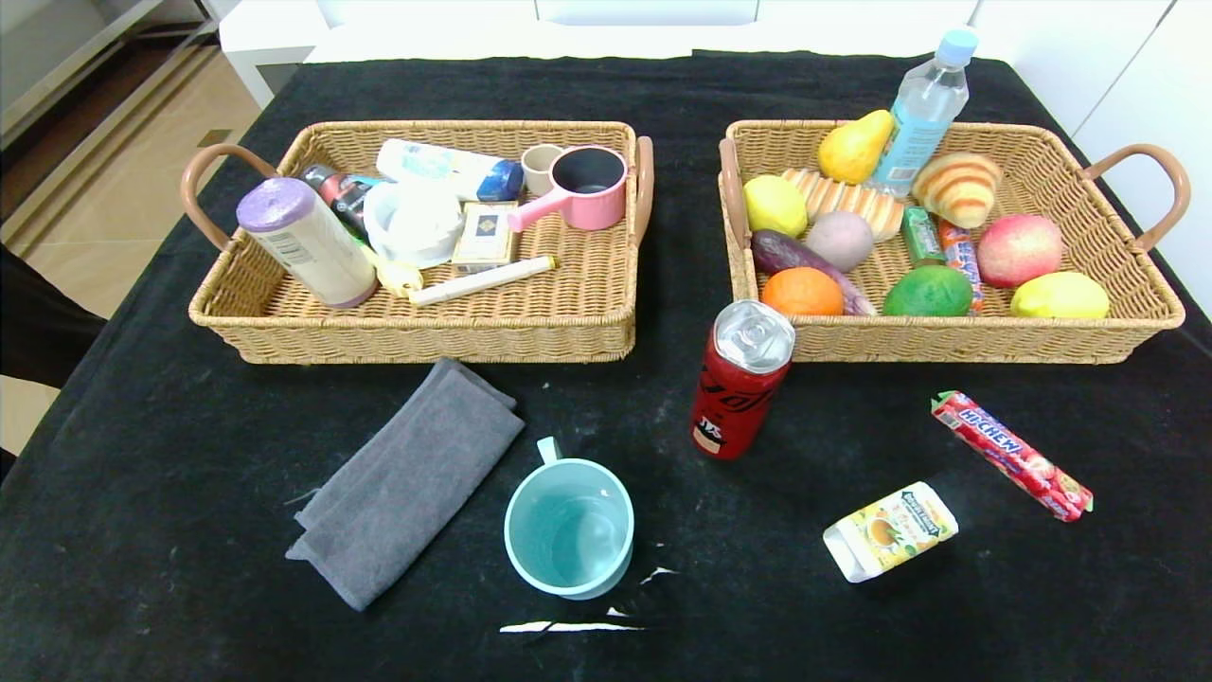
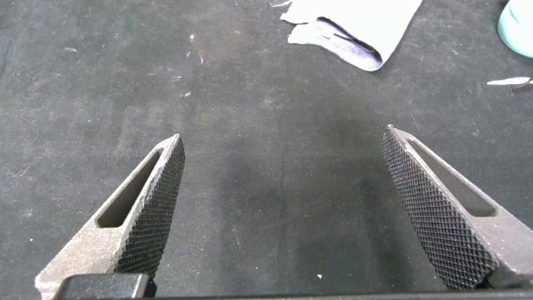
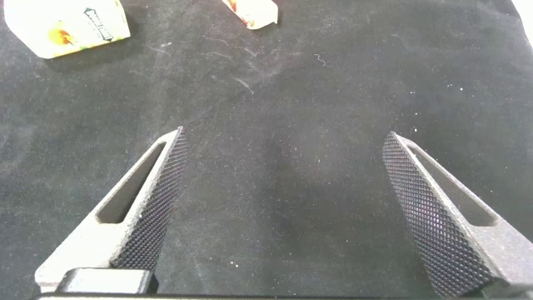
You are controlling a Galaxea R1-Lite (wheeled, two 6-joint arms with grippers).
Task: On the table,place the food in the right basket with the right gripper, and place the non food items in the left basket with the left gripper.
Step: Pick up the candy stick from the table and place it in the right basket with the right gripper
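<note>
On the black table in front of the baskets lie a folded grey cloth (image 1: 407, 478), a teal mug (image 1: 569, 527), an upright red cola can (image 1: 740, 379), a red Hi-Chew candy stick (image 1: 1011, 455) and a small yellow-white box (image 1: 890, 529). The left basket (image 1: 417, 327) holds non-food items. The right basket (image 1: 947, 336) holds fruit, bread and a bottle. Neither gripper shows in the head view. My left gripper (image 2: 283, 146) is open and empty over bare cloth, the grey cloth (image 2: 358, 29) beyond it. My right gripper (image 3: 283, 142) is open and empty, the box (image 3: 71, 25) beyond it.
The left basket holds a purple-capped canister (image 1: 305, 242), a pink pot (image 1: 579, 188) and a white tube (image 1: 481, 280). The right basket holds a pear (image 1: 854, 147), a water bottle (image 1: 923, 109) and an apple (image 1: 1019, 249). White scraps (image 1: 568, 625) lie near the mug.
</note>
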